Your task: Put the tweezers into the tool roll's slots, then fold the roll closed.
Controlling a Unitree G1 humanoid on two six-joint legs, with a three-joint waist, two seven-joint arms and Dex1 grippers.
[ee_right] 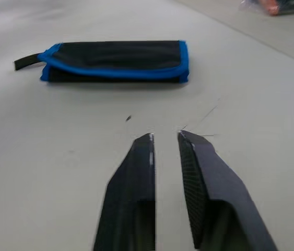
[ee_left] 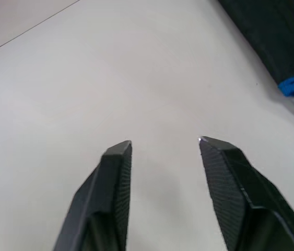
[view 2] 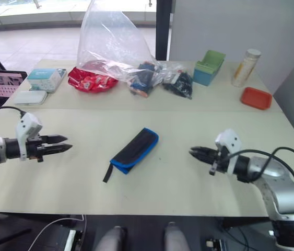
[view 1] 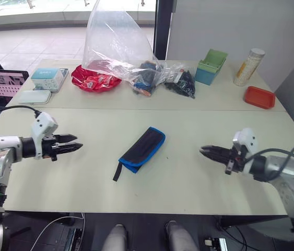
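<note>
The tool roll (view 1: 142, 149) lay folded shut in the middle of the desk (view 1: 188, 125), and both arms sat low on either side of it, well apart from it. No tweezers lay loose on the desk around the roll, so by the look of things the work was at or near its end, and the sound course was to leave the roll alone and draw back level, keeping the fingertips clear of the strap so nothing tugged the fold open.

The left gripper (view 1: 72, 146) pointed toward the roll with its fingers spread and nothing between them. The right gripper (view 1: 207, 151), on the other side of the roll, had its fingers drawn nearly together, a thin gap left, also pinching nothing.

The roll was a flat, oblong bundle of dark fabric with bright blue edging along its sides and around its ends, lying at a slant. A short black strap (view 1: 117, 171) trailed from its near end, flat on the desk. In the right wrist view the fold lay neat, one layer over the other, with no slots or tweezer tips to be seen. Beyond the roll, at the far side of the desk, sat a clear plastic bag (view 1: 113, 44)
</note>
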